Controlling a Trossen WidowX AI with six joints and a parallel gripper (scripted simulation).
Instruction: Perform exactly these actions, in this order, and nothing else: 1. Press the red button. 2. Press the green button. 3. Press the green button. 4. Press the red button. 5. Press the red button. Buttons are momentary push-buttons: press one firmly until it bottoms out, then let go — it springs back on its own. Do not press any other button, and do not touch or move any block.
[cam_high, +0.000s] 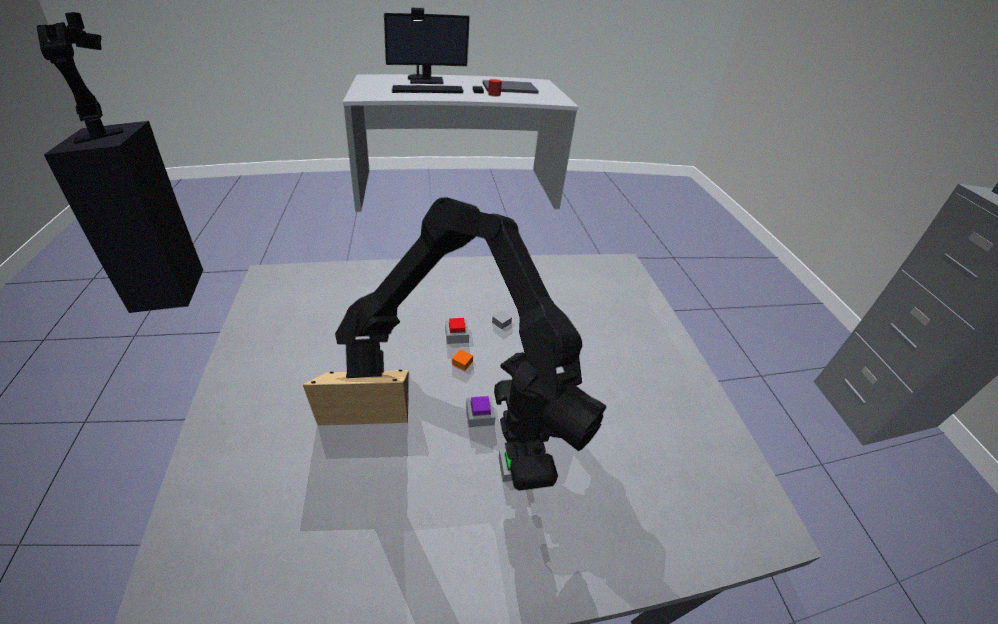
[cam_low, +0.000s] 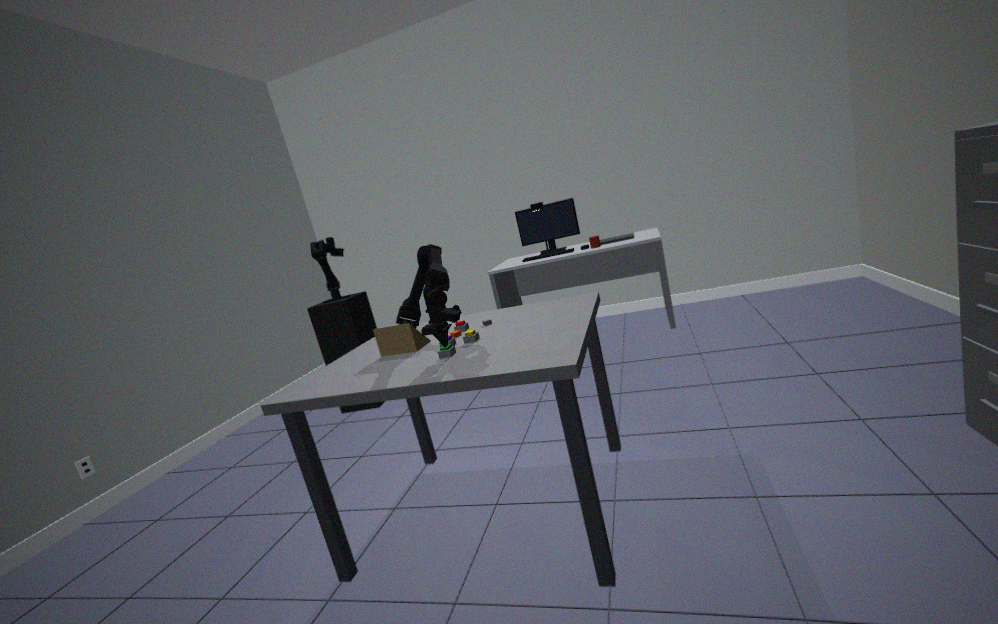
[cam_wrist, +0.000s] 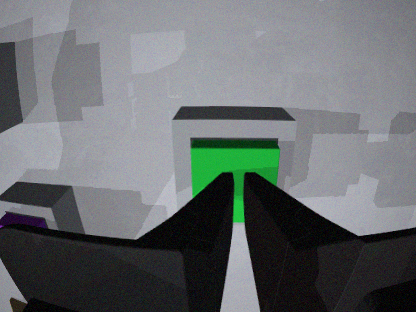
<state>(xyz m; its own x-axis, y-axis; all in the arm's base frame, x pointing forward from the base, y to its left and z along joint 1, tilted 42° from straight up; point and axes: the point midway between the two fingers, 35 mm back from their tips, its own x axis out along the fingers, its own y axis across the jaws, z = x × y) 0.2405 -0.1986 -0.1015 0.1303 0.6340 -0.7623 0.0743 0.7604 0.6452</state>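
We seem to be in an office-like robot lab: a desk (cam_high: 459, 103) (cam_low: 581, 259) with a monitor (cam_high: 426, 40) (cam_low: 547, 221), a filing cabinet (cam_high: 923, 323) (cam_low: 981, 286), and black robot arms (cam_high: 526, 272) (cam_low: 437, 279).

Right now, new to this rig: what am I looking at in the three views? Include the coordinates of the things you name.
One black jointed arm with a two-finger gripper (cam_wrist: 238, 183), standing on a wooden block (cam_high: 358, 402) (cam_low: 395, 340). The top view looks down over the grey table (cam_high: 257, 316) (cam_low: 529, 345); the exterior view shows it from across the room; the wrist view looks along the fingers. On the table are push-buttons: red (cam_high: 457, 325), purple (cam_high: 480, 405), green (cam_wrist: 215, 162), and a yellow one (cam_low: 471, 334) seen only in the exterior view. There are also two small blocks, orange (cam_high: 462, 359) and grey (cam_high: 501, 320). The gripper is shut, holds nothing, and its tips are over the green button.
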